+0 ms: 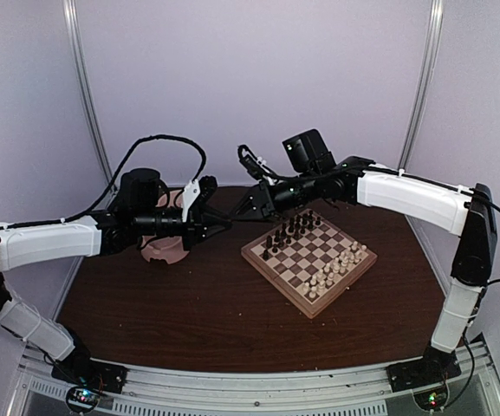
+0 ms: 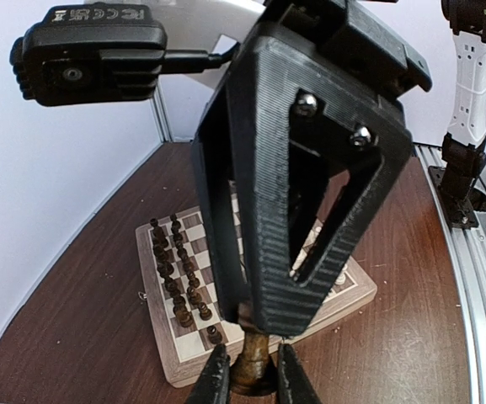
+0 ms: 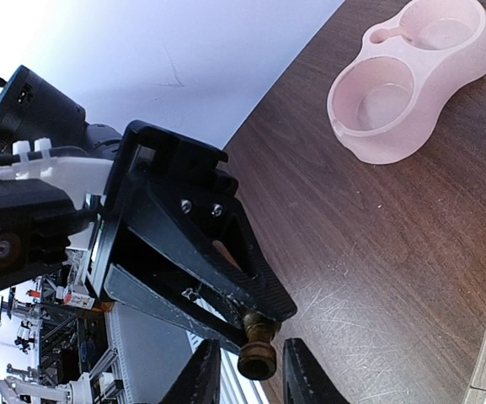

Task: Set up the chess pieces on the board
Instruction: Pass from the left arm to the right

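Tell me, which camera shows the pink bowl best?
Right wrist view: the pink double bowl lies nearly whole, unblocked. Top view shows a sliver behind the left arm; left wrist view misses it.

The dark brown wood-grain desk (image 1: pixel 189 312) carries a pink double bowl (image 1: pixel 165 251) at about 10 o'clock from its middle in the top view, largely hidden there. The right wrist view shows the bowl (image 3: pixel 386 151) at 1 o'clock, with two round hollows side by side, and fine scratches on the desk (image 3: pixel 344 311) at 5 o'clock. Pale cream chessmen (image 1: pixel 336 269) stand clustered at 3 o'clock. A metal rail (image 1: pixel 258 386) runs along the 6 o'clock edge, and lilac walls (image 1: pixel 250 78) rise behind.
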Robot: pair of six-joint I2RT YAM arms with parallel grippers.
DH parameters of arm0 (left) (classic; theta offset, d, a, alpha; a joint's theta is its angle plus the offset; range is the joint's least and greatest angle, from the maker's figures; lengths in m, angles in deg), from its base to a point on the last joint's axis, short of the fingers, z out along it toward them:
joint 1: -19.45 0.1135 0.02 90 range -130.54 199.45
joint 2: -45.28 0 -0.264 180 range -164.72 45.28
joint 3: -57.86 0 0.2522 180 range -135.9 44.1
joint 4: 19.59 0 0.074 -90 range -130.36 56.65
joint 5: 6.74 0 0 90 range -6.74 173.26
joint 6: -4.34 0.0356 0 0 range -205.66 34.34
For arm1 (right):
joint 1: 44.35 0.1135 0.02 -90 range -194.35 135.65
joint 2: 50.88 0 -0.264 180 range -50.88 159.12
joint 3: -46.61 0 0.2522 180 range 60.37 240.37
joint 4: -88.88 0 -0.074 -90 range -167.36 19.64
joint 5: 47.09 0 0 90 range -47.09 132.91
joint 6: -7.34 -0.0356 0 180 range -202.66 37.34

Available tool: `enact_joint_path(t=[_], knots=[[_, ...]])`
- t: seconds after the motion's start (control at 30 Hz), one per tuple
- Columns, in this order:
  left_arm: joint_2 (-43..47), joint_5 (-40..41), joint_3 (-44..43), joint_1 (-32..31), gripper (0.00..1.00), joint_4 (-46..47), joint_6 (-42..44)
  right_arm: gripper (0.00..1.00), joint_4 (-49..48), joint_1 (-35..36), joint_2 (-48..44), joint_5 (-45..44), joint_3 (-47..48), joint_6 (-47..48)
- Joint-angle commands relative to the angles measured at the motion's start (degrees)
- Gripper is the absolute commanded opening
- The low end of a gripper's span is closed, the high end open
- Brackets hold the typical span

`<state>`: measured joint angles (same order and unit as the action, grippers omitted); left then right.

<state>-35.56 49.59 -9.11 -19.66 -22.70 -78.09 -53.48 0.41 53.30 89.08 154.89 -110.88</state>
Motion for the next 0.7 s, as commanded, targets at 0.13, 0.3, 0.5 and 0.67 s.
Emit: enact_joint_path(t=[0.13,0.3,0.5,0.67], knots=[[-0.39,-0.83,0.04,-0.26,0.0,3.19,-0.36,0.23,-0.24,0.15,-0.22,1.54,-0.03,0.57],[-0.48,-0.91,-0.05,-0.26,0.0,3.23,-0.3,0.17,-0.24,0.18,-0.04,1.72,0.3,0.54],[-0.61,-1.45,-0.07,-0.24,0.0,3.61,-0.46,0.1,0.32,0.16,0.06,1.64,0.82,0.78],[-0.48,-0.95,0.16,-0.26,0.1,3.85,-0.72,0.04,0.81,0.17,0.23,1.6,1.19,1.05]])
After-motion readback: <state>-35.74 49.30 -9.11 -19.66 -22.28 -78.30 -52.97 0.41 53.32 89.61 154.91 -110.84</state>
